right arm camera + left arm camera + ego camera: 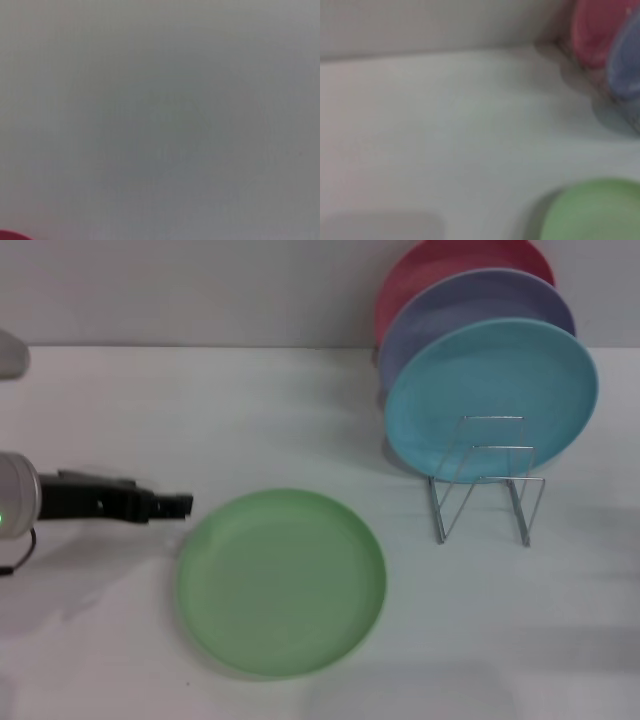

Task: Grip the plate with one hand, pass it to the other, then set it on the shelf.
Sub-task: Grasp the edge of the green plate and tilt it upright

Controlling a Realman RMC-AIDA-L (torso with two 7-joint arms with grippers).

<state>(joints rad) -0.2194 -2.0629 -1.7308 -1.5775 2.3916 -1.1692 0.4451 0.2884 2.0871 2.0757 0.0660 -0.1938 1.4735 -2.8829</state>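
Your white counter (pixel 120 640) carries everything, and none of the three steps is done. The green plate (pixel 282 582) lies flat on it near the front, ungripped, well short of the shelf (pixel 485 480); the left wrist view catches its rim at the frame's edge (pixel 595 210).

Behind and to the right, three other plates stand on edge in the shelf's back loops: a blue plate (pixel 492 400) in front, a lavender plate (pixel 470 300) behind it, a red plate (pixel 440 265) at the back. The front loops of the wire shelf stand free, and that looks like where your plate would go.

Your left tool (pixel 175 506) reaches in low from the left, its tip just beside the plate's near rim but apart from it. You cannot tell from here whether its fingers are spread or closed; it holds nothing.

Your right tool is out of sight, its wrist view showing only blank grey.

Left to do: the grip, the handover, the placing.
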